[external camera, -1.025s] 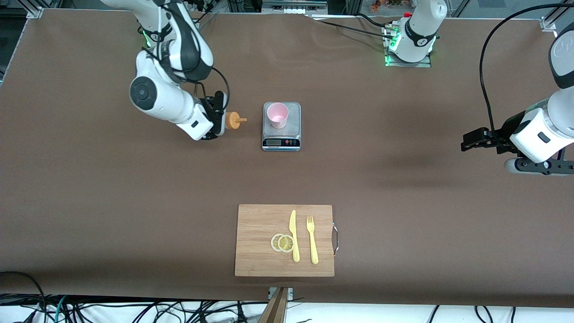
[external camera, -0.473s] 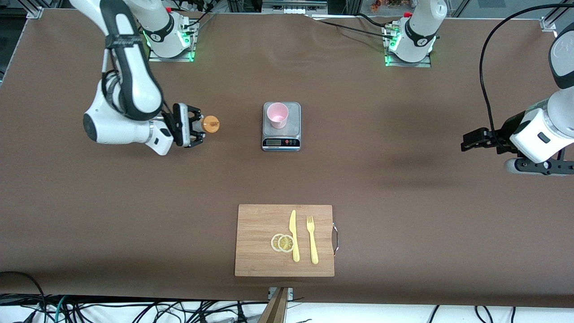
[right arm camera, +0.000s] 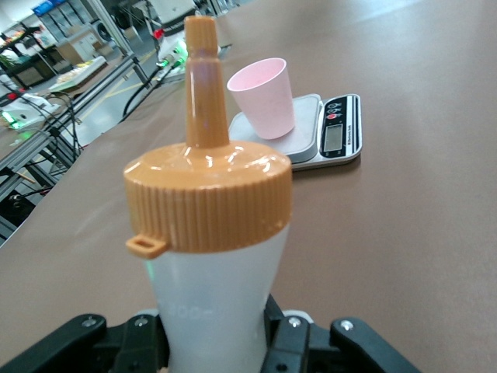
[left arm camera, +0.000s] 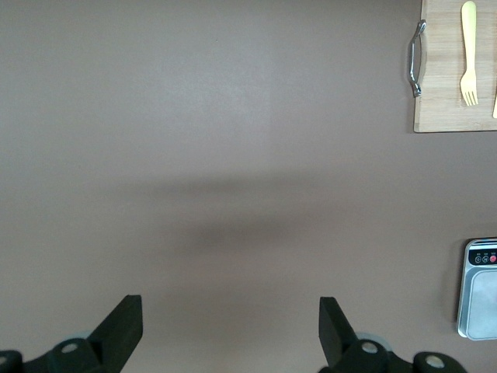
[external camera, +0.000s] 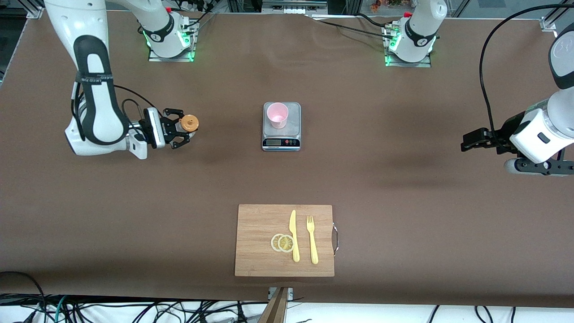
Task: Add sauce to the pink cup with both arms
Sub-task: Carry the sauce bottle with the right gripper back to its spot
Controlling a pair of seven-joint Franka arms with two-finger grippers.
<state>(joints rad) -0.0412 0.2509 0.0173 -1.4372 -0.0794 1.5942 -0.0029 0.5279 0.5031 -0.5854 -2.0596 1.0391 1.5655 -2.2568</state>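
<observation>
The sauce bottle (external camera: 188, 122), whitish with an orange nozzle cap, stands upright in my right gripper (external camera: 181, 127), which is shut on its body. In the right wrist view the bottle (right arm camera: 208, 233) fills the middle, with the right gripper (right arm camera: 217, 342) clamped low on it. The pink cup (external camera: 277, 115) stands upright on the scale (external camera: 281, 143); it also shows in the right wrist view (right arm camera: 264, 97). The bottle is well apart from the cup, toward the right arm's end of the table. My left gripper (external camera: 468, 141) is open and empty at the left arm's end, and it waits there (left arm camera: 231, 326).
A wooden cutting board (external camera: 258, 251) nearer the front camera than the scale carries lemon slices (external camera: 282, 242), a yellow knife (external camera: 293, 235) and a yellow fork (external camera: 312, 240). The left wrist view shows the board's corner (left arm camera: 443, 101) and the scale's edge (left arm camera: 481, 291).
My right arm has drawn back from the scale toward its own end of the table, and the bottle has turned from nozzle pointing at the cup to upright. The left arm has not moved.
</observation>
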